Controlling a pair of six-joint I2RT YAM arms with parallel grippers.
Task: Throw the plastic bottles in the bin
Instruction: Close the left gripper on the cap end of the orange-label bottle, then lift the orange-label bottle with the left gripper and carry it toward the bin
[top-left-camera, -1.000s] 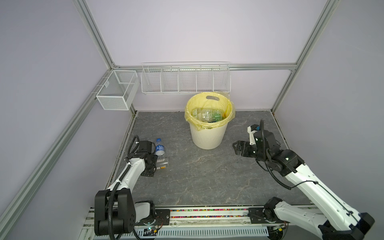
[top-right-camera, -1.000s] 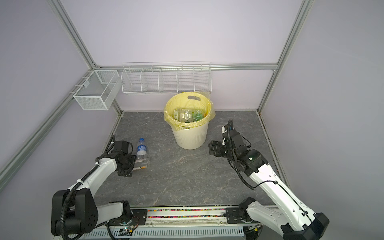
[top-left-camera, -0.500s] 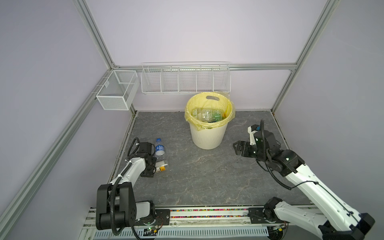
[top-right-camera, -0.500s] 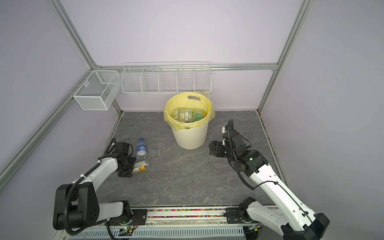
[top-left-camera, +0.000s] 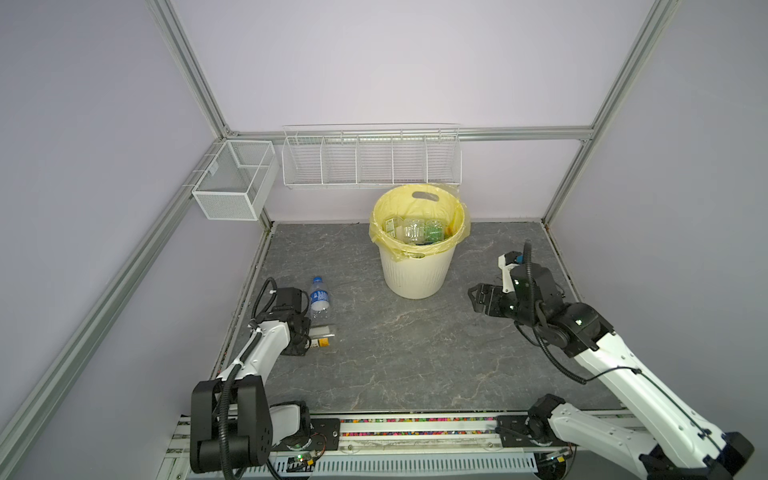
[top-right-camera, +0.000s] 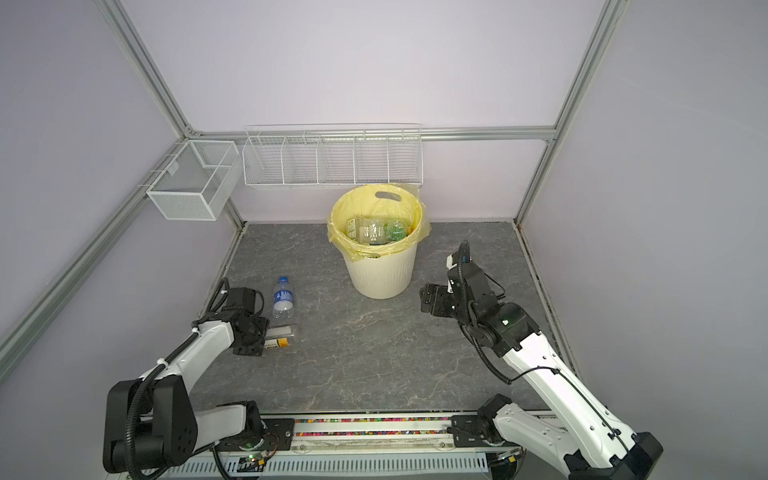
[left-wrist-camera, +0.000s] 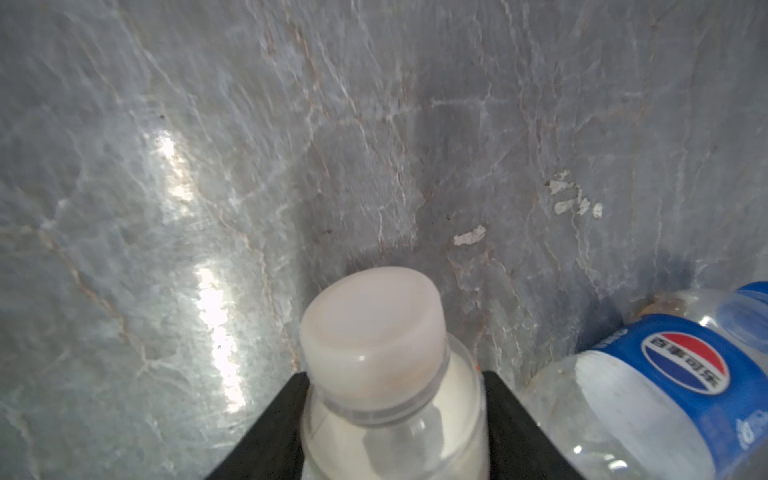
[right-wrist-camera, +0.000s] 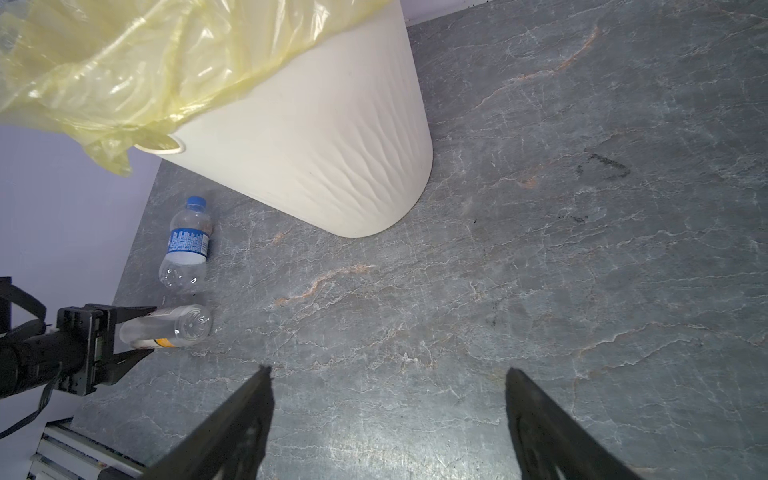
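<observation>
Grippers: my left gripper (right-wrist-camera: 153, 330) clamps bottle (left-wrist-camera: 390, 374) at near left; my right gripper (right-wrist-camera: 387, 369) hovers, jaws apart, right of bin (top-left-camera: 415, 274).

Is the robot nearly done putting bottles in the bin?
Nearly. Several bottles already lie in the bin. The left gripper straddles a white-capped bottle lying on the table; the blue-label bottle beside it is left. The right gripper is open and empty.
</observation>
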